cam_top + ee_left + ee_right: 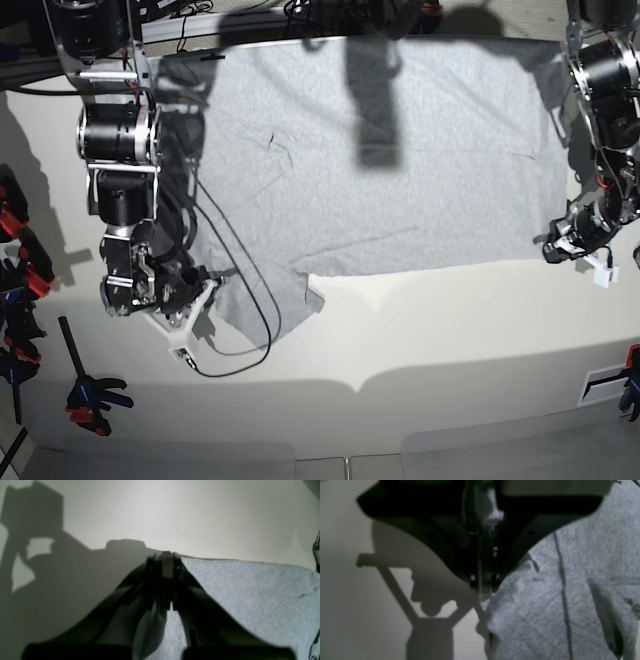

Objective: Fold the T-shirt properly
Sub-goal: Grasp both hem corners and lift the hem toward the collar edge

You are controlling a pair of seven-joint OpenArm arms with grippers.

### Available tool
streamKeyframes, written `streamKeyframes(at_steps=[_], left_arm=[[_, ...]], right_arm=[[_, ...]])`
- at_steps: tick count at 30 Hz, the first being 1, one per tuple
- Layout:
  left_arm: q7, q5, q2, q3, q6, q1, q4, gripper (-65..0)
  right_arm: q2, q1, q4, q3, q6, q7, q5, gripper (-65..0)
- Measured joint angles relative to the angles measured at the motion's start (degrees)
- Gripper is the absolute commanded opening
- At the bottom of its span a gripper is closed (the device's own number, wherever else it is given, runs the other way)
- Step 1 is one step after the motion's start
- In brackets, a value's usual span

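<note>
The grey T-shirt [400,170] lies spread flat across the far half of the white table [450,330], plain side up. My right gripper [203,300], on the left of the base view, is shut on the shirt's near left corner by the sleeve. In the right wrist view a bunch of grey cloth [492,512] sits between the closed fingers of this gripper [485,590]. My left gripper [562,243] pinches the near right corner. In the left wrist view its tips [166,555] meet at the hem, with a fold of T-shirt [150,627] caught between them.
Several red and black clamps [15,265] and a black clamp [90,395] lie along the left edge. A black cable [245,335] loops over the shirt's near left corner. A small label [605,382] sits at the right, near the table's front edge.
</note>
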Motion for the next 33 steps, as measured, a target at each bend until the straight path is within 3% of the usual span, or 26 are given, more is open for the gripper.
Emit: streamKeyframes(at_steps=[7, 10, 16, 21, 27, 33], left_arm=[[1.4, 0.0, -0.4, 0.0, -0.3, -0.2, 0.0, -65.0], [1.2, 0.2, -0.6, 0.0, -7.2, -0.2, 0.0, -65.0], [1.2, 0.2, -0.6, 0.0, -7.3, 3.8, 7.2, -65.0], [1.4, 0.2, -0.8, 0.2, -2.8, 12.2, 20.5, -65.0], [1.5, 0.2, -0.8, 0.3, 1.7, 21.7, 36.7, -65.0], [1.5, 6.6, -0.9, 0.3, 6.4, 27.8, 47.9, -65.0]], right_arm=[[0.0, -0.3, 4.1, 0.0, -0.9, -2.1, 0.0, -65.0], [0.0, -0.4, 6.0, 0.0, -0.9, -2.6, 1.5, -65.0], [0.1, -4.6, 14.0, 0.0, -0.9, -3.1, 2.6, -65.0], [0.1, -12.4, 27.3, 0.3, -1.1, -6.0, 2.5, -65.0], [-0.2, -21.6, 43.6, 7.4, -1.1, -8.5, 3.1, -65.0], [0.0, -28.2, 53.1, 14.6, -1.0, -9.5, 7.4, -65.0]])
